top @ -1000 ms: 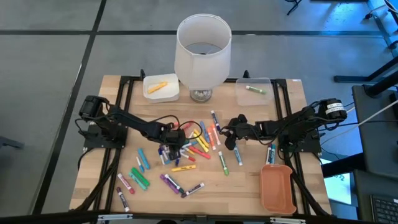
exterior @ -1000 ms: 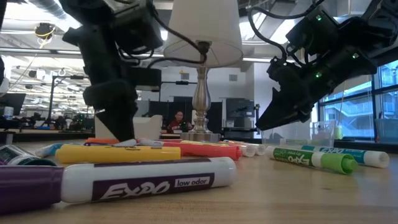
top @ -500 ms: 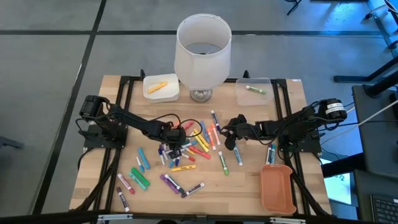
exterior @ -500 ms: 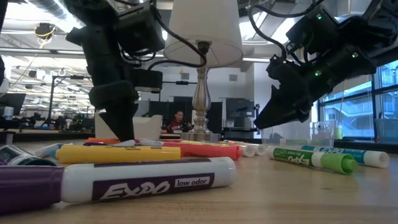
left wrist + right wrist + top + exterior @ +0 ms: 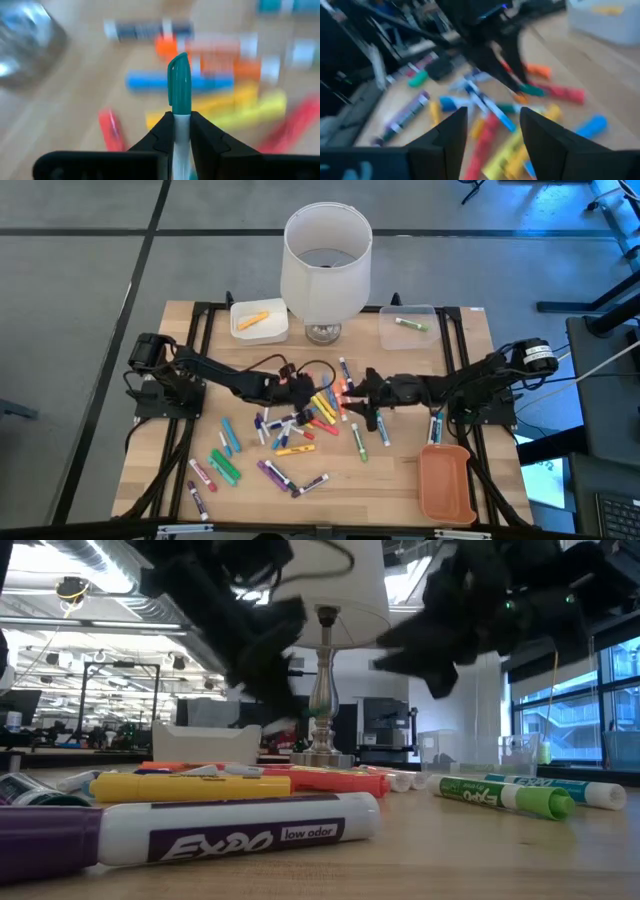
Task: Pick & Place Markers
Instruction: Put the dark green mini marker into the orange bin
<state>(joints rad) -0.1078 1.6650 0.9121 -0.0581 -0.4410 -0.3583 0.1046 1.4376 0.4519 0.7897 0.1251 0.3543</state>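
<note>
Several markers (image 5: 300,428) in many colours lie scattered on the wooden table, and others lie in the foreground of the low view (image 5: 230,832). My left gripper (image 5: 303,390) hangs above the pile's far part and is shut on a white marker with a teal cap (image 5: 179,82). My right gripper (image 5: 352,396) is open just right of it over the pile's right edge, its fingers (image 5: 452,137) apart and touching nothing. The right wrist view shows the left gripper with the teal marker (image 5: 532,90) in front of it. My left gripper pinches the marker's white barrel (image 5: 181,131) between its two fingers (image 5: 160,135). The marker lies along the fingers, with the teal cap end sticking out past the fingertips. It is lifted clear above the other markers on the table.
A lamp with a white shade (image 5: 325,265) stands at the far middle. Left of it is a white tray (image 5: 242,330) with an orange marker, right of it a clear tray (image 5: 425,338) with a green marker. An orange bin (image 5: 443,485) sits at the near right.
My left gripper has risen from the pile and moved toward the table's right and far side, carrying the teal-capped marker up clear of the table. My right gripper has moved toward the table's left, closer to the pile and the left gripper.
</note>
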